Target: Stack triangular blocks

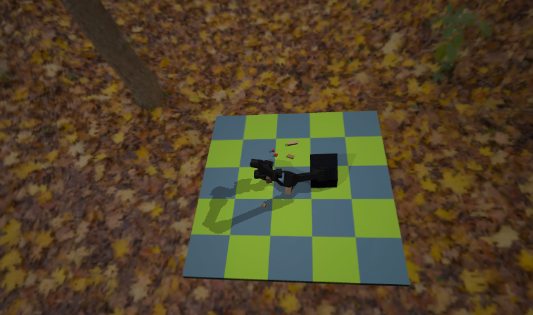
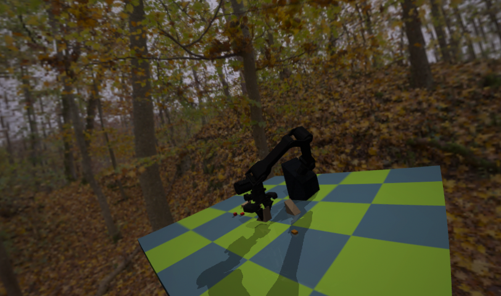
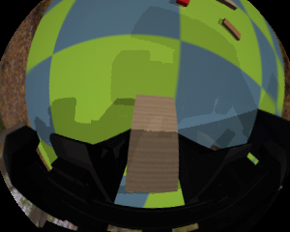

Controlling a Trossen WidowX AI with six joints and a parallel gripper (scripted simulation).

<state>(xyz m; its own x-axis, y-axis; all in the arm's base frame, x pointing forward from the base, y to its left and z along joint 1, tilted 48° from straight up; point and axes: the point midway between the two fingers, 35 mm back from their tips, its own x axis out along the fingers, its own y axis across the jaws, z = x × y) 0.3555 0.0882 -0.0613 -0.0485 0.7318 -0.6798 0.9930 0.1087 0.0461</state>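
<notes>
My gripper [image 2: 261, 214] [image 3: 152, 133] is shut on a wood-coloured triangular block [image 1: 268, 180] [image 2: 266, 213] [image 3: 155, 113], which stands out between the fingers low over the table. I cannot tell whether this block touches the table. The other triangular block [image 1: 288, 190] [image 2: 292, 208] lies on the table nearer the robot base, apart from the held one, with a sloped side showing in the exterior view. In the wrist view it is mostly or fully hidden behind the finger at right.
Two small red pieces [image 1: 272, 149] [image 2: 242, 213] and two wooden pieces, one long [image 1: 291, 143] and one short [image 1: 290, 156] [image 3: 231, 29], lie beyond the arm. A small orange piece [image 1: 264, 205] [image 2: 294, 232] lies on the opposite side. The black base [image 1: 323, 171] [image 2: 300, 185] stands behind the blocks.
</notes>
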